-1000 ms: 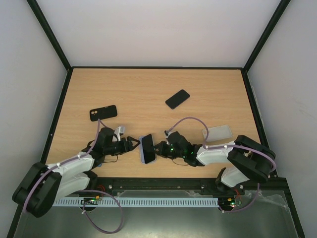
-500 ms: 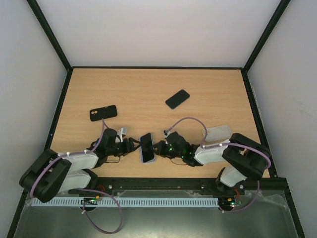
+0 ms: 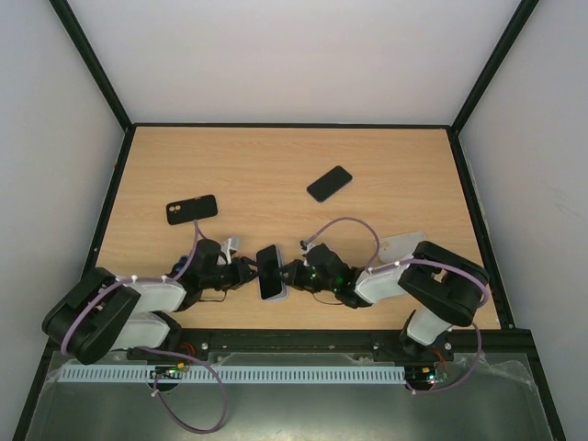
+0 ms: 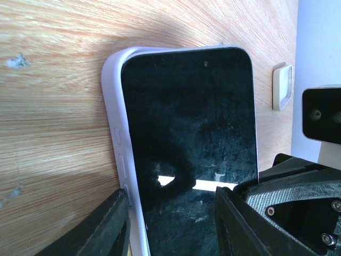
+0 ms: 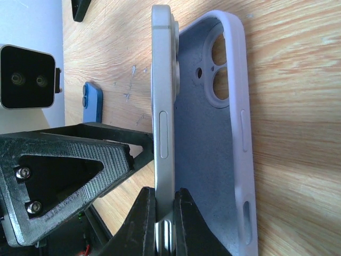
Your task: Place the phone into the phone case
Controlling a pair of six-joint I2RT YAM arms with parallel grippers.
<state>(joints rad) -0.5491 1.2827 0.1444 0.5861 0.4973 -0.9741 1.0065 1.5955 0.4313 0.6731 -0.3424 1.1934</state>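
The phone [image 3: 269,269] has a black screen and a silver frame. It stands tilted on one long edge in the lilac phone case [image 3: 277,292], which lies open on the table near the front edge. In the right wrist view the phone [image 5: 162,106] rises out of the case [image 5: 213,160], camera side towards the case. My right gripper [image 5: 165,194] is shut on the phone's right long edge, and it also shows in the top view [image 3: 290,273]. My left gripper [image 4: 170,200] is open, its jaws wide apart on either side of the phone [image 4: 186,122] and the case [image 4: 111,128]; it also shows in the top view [image 3: 248,272].
A black case [image 3: 192,209] lies at the left. A black phone-shaped thing [image 3: 329,183] lies at mid-table. A clear case [image 3: 404,244] lies beside the right arm. A blue case [image 5: 92,101] lies near the left arm. The front rail [image 3: 303,340] is close to both grippers.
My left gripper has moved right, from a short way off to around the phone and case. The phone and my right gripper have shifted slightly left.
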